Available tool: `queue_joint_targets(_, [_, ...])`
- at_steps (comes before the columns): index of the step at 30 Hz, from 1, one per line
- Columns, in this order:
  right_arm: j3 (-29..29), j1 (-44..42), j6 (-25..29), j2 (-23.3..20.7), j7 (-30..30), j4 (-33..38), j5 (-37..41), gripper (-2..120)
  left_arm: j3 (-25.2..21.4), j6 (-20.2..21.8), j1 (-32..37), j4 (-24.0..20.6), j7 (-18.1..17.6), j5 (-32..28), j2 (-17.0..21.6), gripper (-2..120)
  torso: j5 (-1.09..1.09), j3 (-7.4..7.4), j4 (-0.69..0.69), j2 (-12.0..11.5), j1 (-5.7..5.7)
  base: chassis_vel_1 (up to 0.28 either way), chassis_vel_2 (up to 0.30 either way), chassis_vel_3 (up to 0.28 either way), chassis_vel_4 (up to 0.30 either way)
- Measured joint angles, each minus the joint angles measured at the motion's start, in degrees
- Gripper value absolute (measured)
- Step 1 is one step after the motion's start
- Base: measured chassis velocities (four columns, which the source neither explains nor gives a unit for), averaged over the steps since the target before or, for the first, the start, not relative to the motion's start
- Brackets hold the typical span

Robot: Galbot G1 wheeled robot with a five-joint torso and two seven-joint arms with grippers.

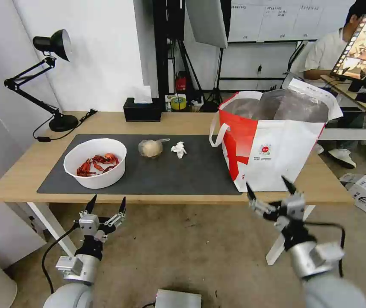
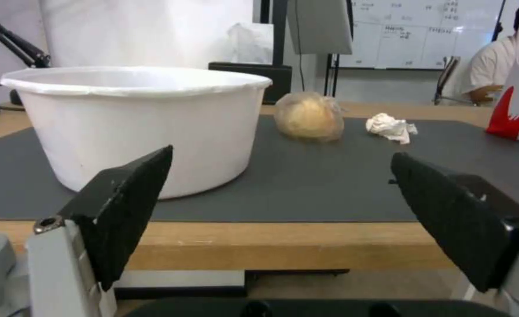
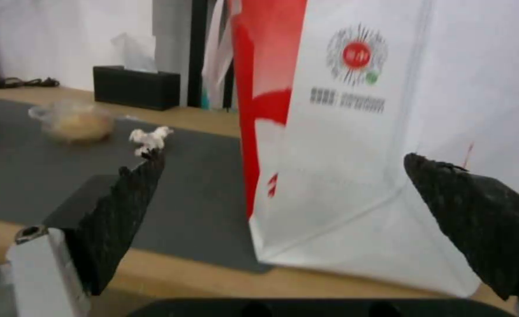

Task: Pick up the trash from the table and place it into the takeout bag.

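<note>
Left hand [image 1: 106, 205] spread, empty, before bowl [image 1: 95, 163]; right hand [image 1: 269, 189] spread, empty, before bag [image 1: 273, 145]

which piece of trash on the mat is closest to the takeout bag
The crumpled white tissue; the clear cup and crayfish bowl sit farther from the bag.

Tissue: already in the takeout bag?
No, the crumpled tissue lies on the dark mat of the table, apart from the takeout bag.

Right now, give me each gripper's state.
Left gripper: open, empty, before the crayfish bowl.
Right gripper: open, empty, before the takeout bag.
</note>
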Motion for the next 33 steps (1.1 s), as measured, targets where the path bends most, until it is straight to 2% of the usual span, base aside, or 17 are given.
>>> queue_joint_targets(7, [-3.6,-0.1,4.0,2.2,0.7,-6.5,-2.5,100,-0.2,-0.6,0.3,0.5,0.0,0.2,-0.6,100,0.01,0.01,0.01,0.0,0.01,0.0,0.0,0.0,0.0])
queue_joint_targets(15, [-5.4,-0.1,5.2,3.5,1.0,-9.7,-3.5,99,-0.4,-2.0,0.8,1.2,0.0,0.6,-1.1,100,0.01,0.01,0.0,0.0,0.01,0.0,0.0,0.0,0.0])
queue_joint_targets(27, [-6.8,0.9,5.1,4.0,1.1,-9.4,-2.1,99,-0.7,-2.4,1.0,1.1,0.0,0.8,-1.2,100,0.0,0.01,0.0,0.0,0.01,0.0,0.0,0.0,0.0])
queue_joint_targets(33, [-9.3,5.4,1.6,3.0,0.9,-7.6,2.1,99,-0.7,-2.5,1.0,1.1,0.0,0.9,-1.3,100,0.01,0.01,0.0,0.0,0.01,0.0,0.0,0.0,0.0])
